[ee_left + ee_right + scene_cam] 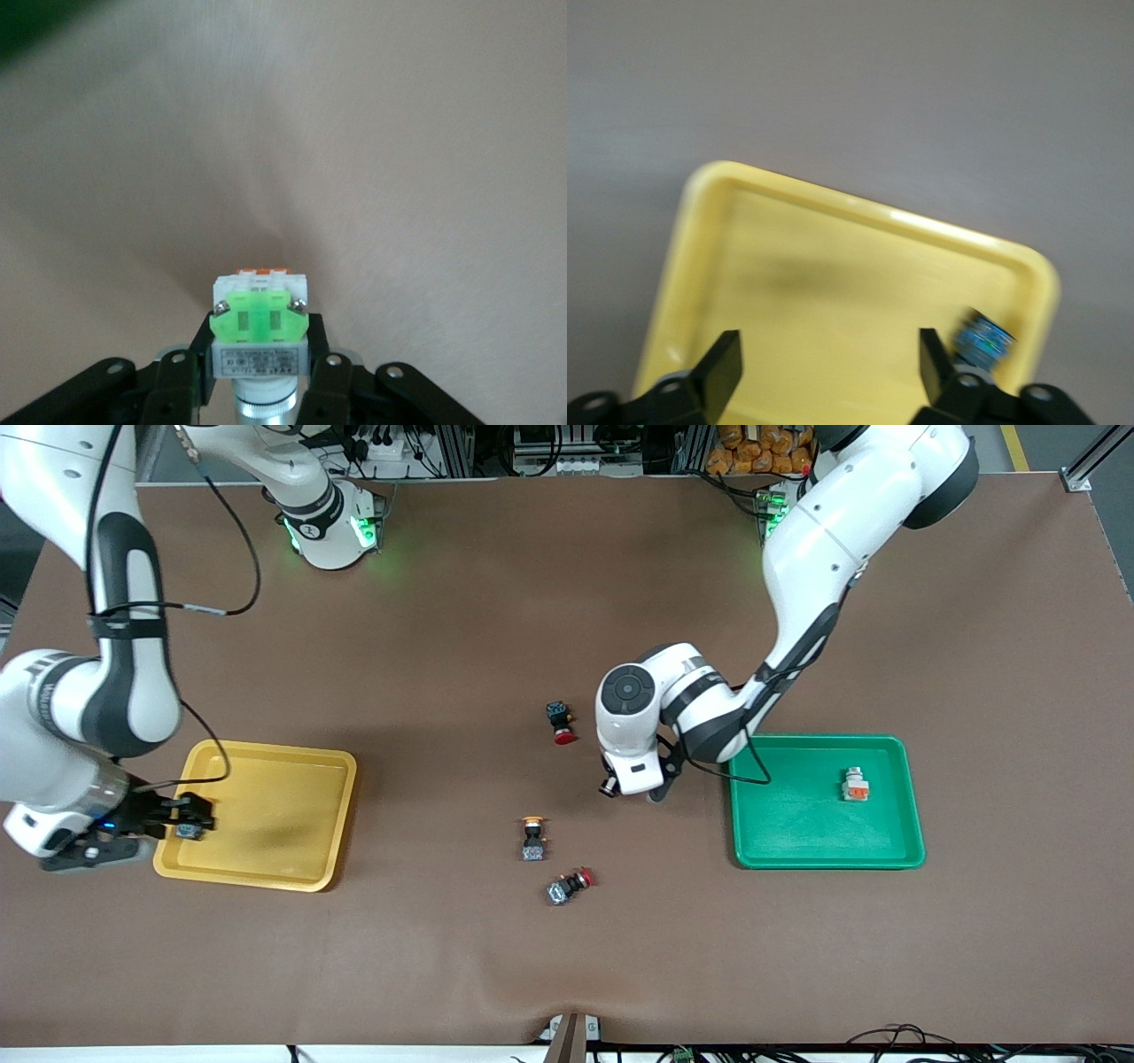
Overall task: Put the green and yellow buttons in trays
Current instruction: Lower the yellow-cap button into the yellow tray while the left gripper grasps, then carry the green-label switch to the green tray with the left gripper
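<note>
My left gripper (632, 789) is shut on a pale grey button with a light-green block (260, 329), low over the bare table beside the green tray (815, 739). Another pale grey button with an orange block (855, 784) lies in that tray. My right gripper (197, 816) is open and empty over the yellow tray (266, 748), at the tray's end toward the right arm. A black-bodied button with a blue base (983, 341) lies in that tray beside one finger (932, 350). A yellow-capped button (532, 839) lies mid-table.
Two red-capped black switches lie on the table: one (561, 722) close to my left hand, one (569, 887) nearer to the front camera than the yellow-capped button. The brown mat stretches wide between the two trays.
</note>
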`<state>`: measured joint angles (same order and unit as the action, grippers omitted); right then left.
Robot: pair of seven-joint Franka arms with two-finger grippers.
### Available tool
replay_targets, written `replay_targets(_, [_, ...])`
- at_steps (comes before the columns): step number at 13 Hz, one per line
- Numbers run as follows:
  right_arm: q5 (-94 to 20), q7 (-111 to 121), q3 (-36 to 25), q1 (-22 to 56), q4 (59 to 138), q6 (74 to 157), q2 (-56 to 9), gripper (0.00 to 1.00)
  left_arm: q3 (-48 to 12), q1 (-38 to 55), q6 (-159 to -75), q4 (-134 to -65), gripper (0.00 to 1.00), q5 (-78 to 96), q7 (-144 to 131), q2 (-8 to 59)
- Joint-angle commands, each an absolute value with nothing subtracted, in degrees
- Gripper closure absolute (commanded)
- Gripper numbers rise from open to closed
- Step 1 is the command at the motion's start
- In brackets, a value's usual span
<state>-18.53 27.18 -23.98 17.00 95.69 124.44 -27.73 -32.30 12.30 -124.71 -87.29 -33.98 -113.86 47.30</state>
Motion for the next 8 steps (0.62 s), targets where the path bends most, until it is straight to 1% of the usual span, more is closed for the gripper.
replay_targets(1, [-19.9, 28.4, -17.8, 17.8, 92.6, 124.4, -29.7, 0.00, -41.6, 0.6, -118.1, -88.4, 1.00, -33.8, -104.7, 44.1])
replay_targets(3, [-20.0, 28.0, -12.3, 17.9, 89.9, 124.7, -31.8, 0.00, -49.2, -10.3, -111.9, -89.5, 1.00, -33.9, -95.7, 44.1])
replay_targets(4, [-19.9, 27.7, -10.0, 18.2, 88.1, 124.9, -33.6, 0.00, -51.1, -14.4, -109.9, -90.1, 1.00, -34.0, -92.1, 44.1])
replay_targets(6, [-19.9, 25.0, -8.4, 20.3, 85.4, 127.2, -37.1, 0.00, -51.5, -18.4, -109.3, -92.2, 1.00, -34.5, -88.0, 44.4])
replay_targets(8, [-19.8, 16.0, -8.3, 24.3, 85.4, 131.8, -39.1, 0.00, -51.1, -20.3, -109.3, -95.0, 1.00, -37.7, -87.5, 45.1])
